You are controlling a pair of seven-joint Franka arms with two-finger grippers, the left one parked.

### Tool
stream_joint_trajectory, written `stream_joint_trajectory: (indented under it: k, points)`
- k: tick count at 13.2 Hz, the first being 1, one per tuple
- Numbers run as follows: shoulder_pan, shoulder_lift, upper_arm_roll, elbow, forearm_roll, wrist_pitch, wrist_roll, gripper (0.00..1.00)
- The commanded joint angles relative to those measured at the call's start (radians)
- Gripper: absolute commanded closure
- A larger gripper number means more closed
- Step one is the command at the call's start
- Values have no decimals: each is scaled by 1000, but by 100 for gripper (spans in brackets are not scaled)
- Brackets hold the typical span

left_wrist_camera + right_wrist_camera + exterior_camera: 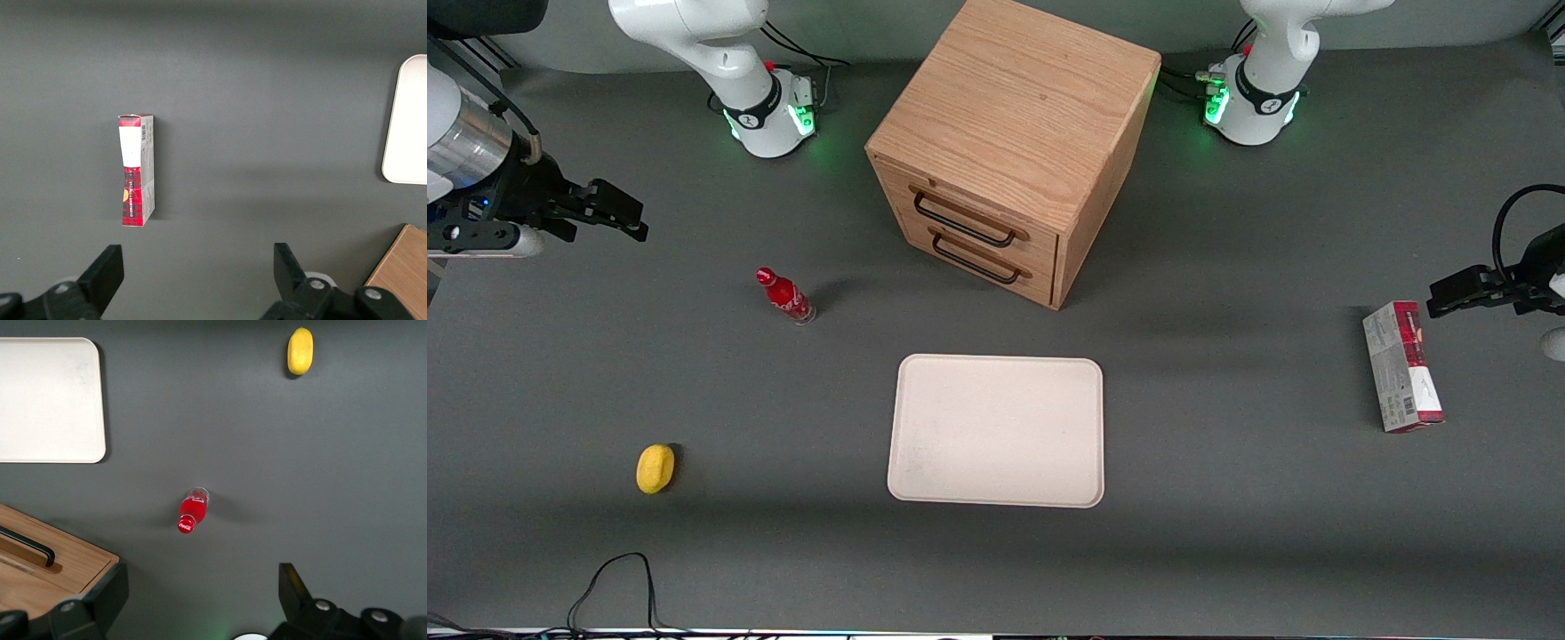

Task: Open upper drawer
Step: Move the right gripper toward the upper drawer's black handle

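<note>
Fingers [107, 590] spread wide, gripping nothing; gripper [618, 213] hanging in the air at the working arm's end of the table, well apart from everything.

Table [1227, 533]: dark grey, bare mat surface.

Cabinet [1018, 116]: oak cube, middle of the table toward the edge farthest from the front camera, set at an angle. Upper drawer [969, 216] shut, flush with the cabinet front, black bar handle [963, 229] across it; lower drawer [980, 255] just beneath, also shut.

Tray [996, 431]: cream, rectangular, nearer the front camera than the cabinet.

Box [1400, 366]: red and white carton standing on its long narrow side toward the parked arm's end.

Bottle [784, 295]: red, upright, between gripper and cabinet, near the drawer fronts but not touching.

Lemon [655, 468]: yellow, near the table edge closest to the front camera, working arm's end.
</note>
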Motion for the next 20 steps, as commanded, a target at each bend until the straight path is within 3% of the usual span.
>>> stream_joint_trajectory:
  k: [1,3,10,12,14,17,20]
  points:
    - [4,-3,3,4,-16,-16,2,0]
    - [6,38,38,59,-8,-16,18,0]
    - [6,204,494,253,-2,-12,-17,0]
    - [6,271,602,323,3,-16,-172,0]
    - [7,317,642,326,15,-15,-221,0]
    - [9,408,655,316,85,-12,-319,0]
    - [12,491,655,261,92,11,-415,0]
